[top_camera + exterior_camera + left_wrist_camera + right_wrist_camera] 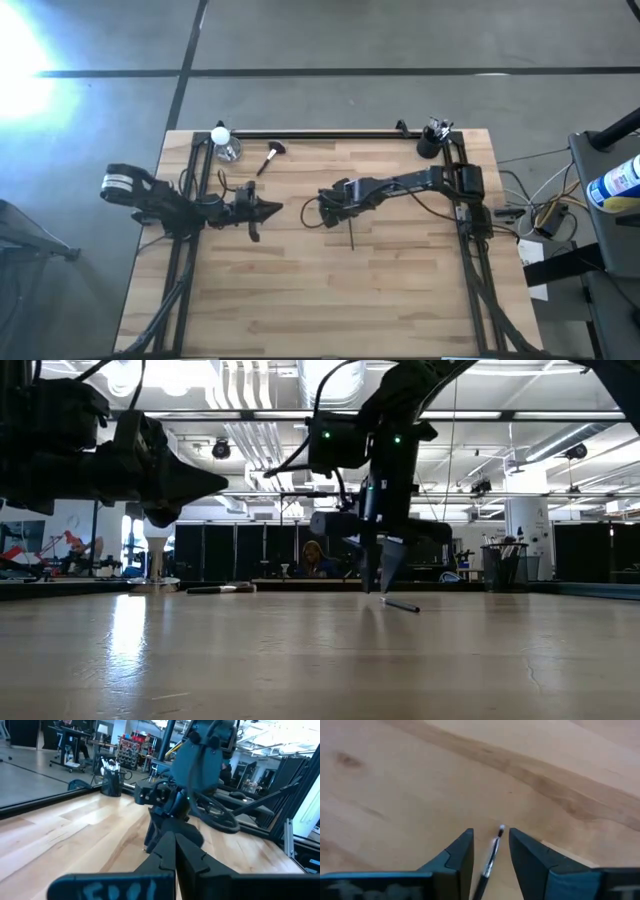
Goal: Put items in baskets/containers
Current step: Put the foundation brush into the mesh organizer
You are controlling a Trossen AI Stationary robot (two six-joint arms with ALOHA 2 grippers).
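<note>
A thin dark brush [352,237] with a pale tip [501,827] lies flat on the wooden table near its middle; it also shows in the low view [400,604]. My right gripper [490,834] is open and points down, one finger on either side of the brush's pale-tipped end, touching nothing; it shows in the low view [381,582] just above the table. The black cup [430,146] stands at the far right corner with several brushes in it. The black-handled fluffy brush [270,157] lies at the far left. My left gripper [272,209] is shut and empty, hovering left of centre.
A silver stand with a white ball [224,145] stands at the far left corner. A black rail [320,134] runs along the far edge, and frame bars run down both sides. A person [313,557] sits in the room beyond the table. Bare wood lies toward the near edge.
</note>
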